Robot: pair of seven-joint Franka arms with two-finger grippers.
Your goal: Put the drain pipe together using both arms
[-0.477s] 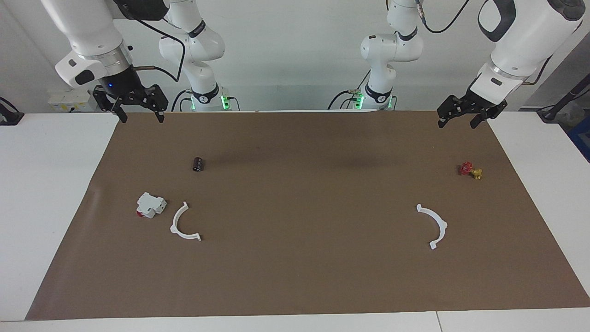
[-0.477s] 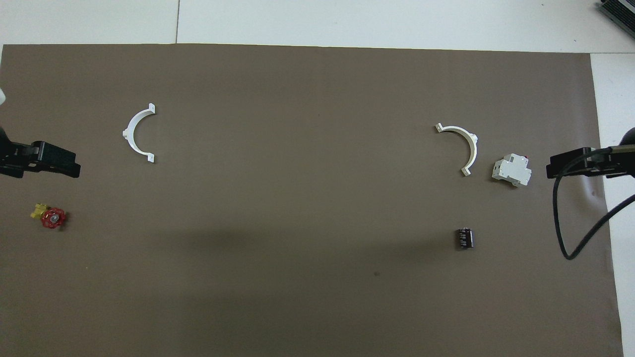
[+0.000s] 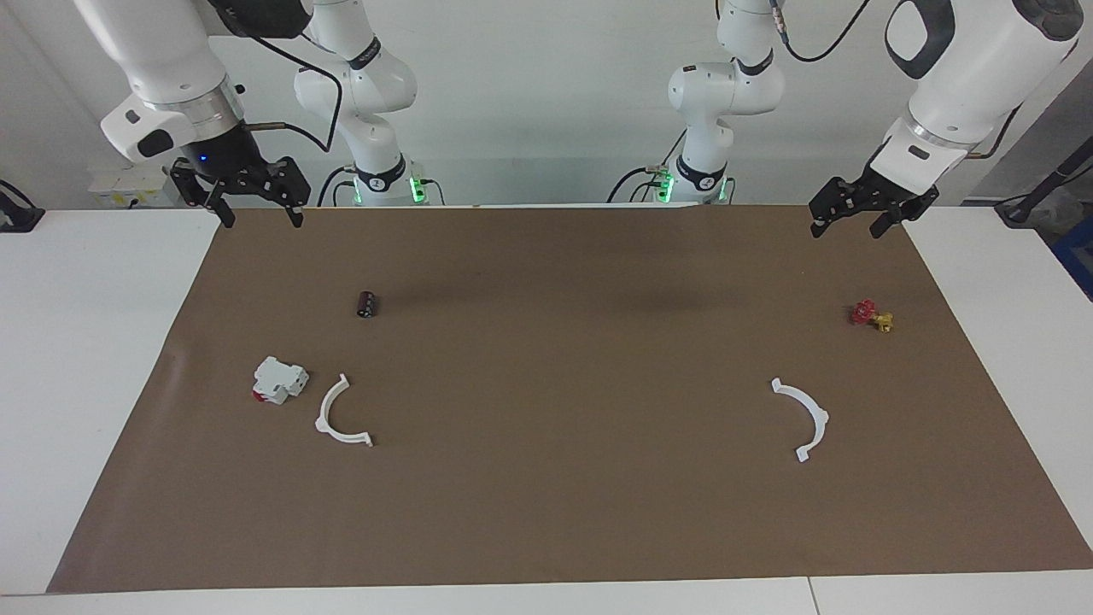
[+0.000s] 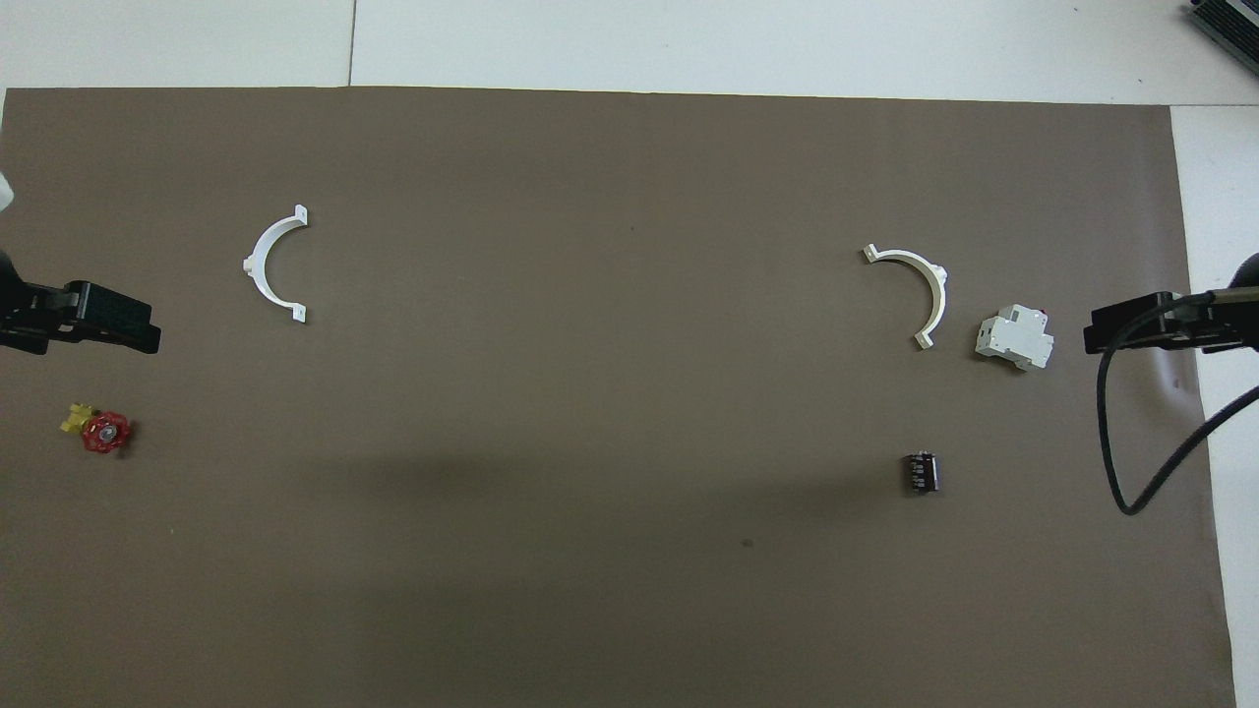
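Both pincers are noted raised, spread open and empty: the left pincer point(image 3: 844, 228) by the mat's side edge, about midway along, the right pincer point(image 3: 256, 213) likewise. In the overhead view, one drain pipe arc point(image 4: 272, 265) lies at about 2 o'clock from the left pincer, its tabbed ends aligned 12-to-6, opening toward 3 o'clock. The other arc point(image 4: 920, 288) lies beside the blocky white part point(image 4: 1013, 339), nearer the right arm, opening toward 8 o'clock.

Two white half-ring arcs point(image 3: 344, 418) point(image 3: 803, 417) lie flat (well apart).
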